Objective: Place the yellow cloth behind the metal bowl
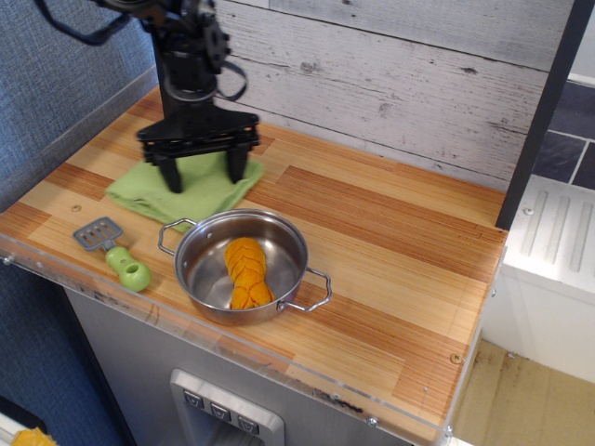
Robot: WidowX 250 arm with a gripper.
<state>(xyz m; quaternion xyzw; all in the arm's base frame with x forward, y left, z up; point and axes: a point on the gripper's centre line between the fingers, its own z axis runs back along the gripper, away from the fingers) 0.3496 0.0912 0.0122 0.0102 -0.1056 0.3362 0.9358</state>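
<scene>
Step in hand, as I read it: cloth being shifted along the counter toward its spot behind the bowl.

Gripper (200,171) sits upper left of frame, fingers spread wide, both tips pressed down on the cloth (186,190). Splayed, not pinching anything; whether it drags the cloth by pressure or has just let go, can't tell. Cloth lies flat on the counter (390,223), left of centre, a bit rumpled at its lower edge.

Bowl (242,265) is lower centre, w/ an orange food item (244,271) inside. Cloth is up-left of it, near the bowl's left wire handle; touching or just apart, can't tell. So cloth is partly behind the bowl already but offset to the left.

Next move, my guess: slide cloth further right along the back strip so it lines up w/ the bowl, then lift straight up & clear.

Room & edges:
- Back: plank wall (390,74) runs close behind the arm; strip between wall & bowl is narrow but bare.
- Right: lots of bare counter up to the dark post at the right edge.
- Left: blue wall panel near the cloth's left side.
- Front: spatula (113,249) lower left, near the counter's front lip, apart from the cloth.
- Risk: lower finger snagging the bowl rim or handle if the path dips toward the frame bottom.
</scene>
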